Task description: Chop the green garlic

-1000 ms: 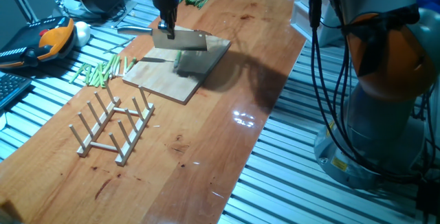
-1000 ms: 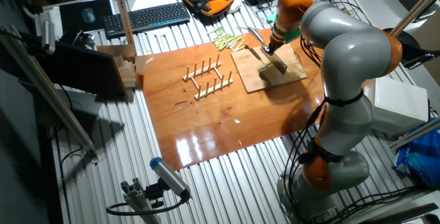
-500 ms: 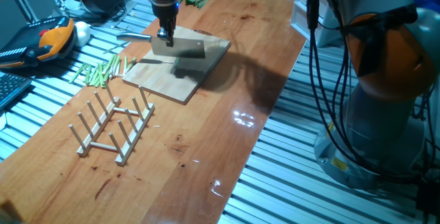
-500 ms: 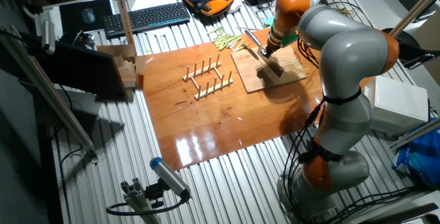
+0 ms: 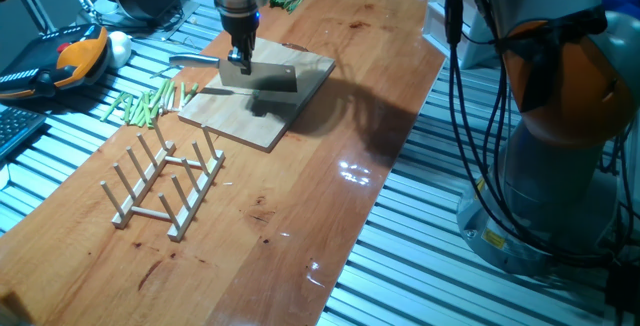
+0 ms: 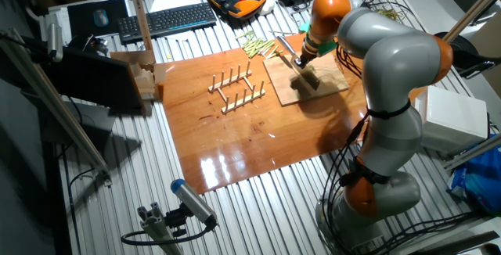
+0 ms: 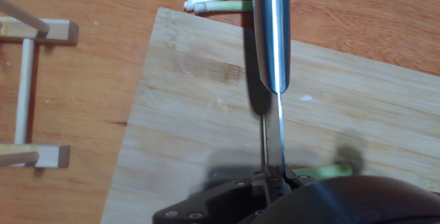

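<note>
The wooden bench point(image 5: 330, 166) carries a cutting board point(image 5: 235, 116), and over it the claw point(image 5: 240, 58) is clamped on a cleaver point(image 5: 265, 66). The green garlic point(image 7: 323, 172) lies on the board beside the blade, apparently partly hidden.

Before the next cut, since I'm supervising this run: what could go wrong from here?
1. The hand holds the knife with its blade seen edge-on, and only the end of the green garlic shows beside it; a cut could miss or nudge the stalk.
2. The cutting board lies loose on the table; downward force might shift it.
</note>
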`<state>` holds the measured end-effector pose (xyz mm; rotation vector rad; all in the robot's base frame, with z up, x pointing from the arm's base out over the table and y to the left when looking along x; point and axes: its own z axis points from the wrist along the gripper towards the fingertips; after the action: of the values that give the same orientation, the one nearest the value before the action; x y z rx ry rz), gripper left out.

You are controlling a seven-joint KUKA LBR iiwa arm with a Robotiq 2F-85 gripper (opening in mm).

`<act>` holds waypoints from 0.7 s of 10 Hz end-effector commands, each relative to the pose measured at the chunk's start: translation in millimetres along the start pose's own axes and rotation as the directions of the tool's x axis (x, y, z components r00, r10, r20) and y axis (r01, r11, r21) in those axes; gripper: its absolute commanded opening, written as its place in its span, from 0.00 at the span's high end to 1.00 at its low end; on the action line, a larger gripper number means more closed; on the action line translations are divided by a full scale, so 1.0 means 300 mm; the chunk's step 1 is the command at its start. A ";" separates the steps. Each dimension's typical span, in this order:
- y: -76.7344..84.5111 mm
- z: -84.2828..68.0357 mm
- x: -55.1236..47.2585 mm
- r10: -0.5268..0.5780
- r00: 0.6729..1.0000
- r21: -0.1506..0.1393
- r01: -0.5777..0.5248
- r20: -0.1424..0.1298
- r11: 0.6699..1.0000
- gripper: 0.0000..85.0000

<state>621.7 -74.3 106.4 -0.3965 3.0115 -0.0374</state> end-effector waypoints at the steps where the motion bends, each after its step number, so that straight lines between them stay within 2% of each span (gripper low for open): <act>1: -0.001 0.009 0.000 0.000 1.000 -0.001 0.000 0.004 1.000 1.00; 4: 0.001 0.048 0.004 0.000 1.000 -0.008 0.000 0.018 1.000 1.00; 7: -0.003 0.084 -0.022 -0.002 0.999 -0.013 0.002 0.034 1.000 1.00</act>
<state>634.2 -73.6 86.5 -0.3989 2.9707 -0.0122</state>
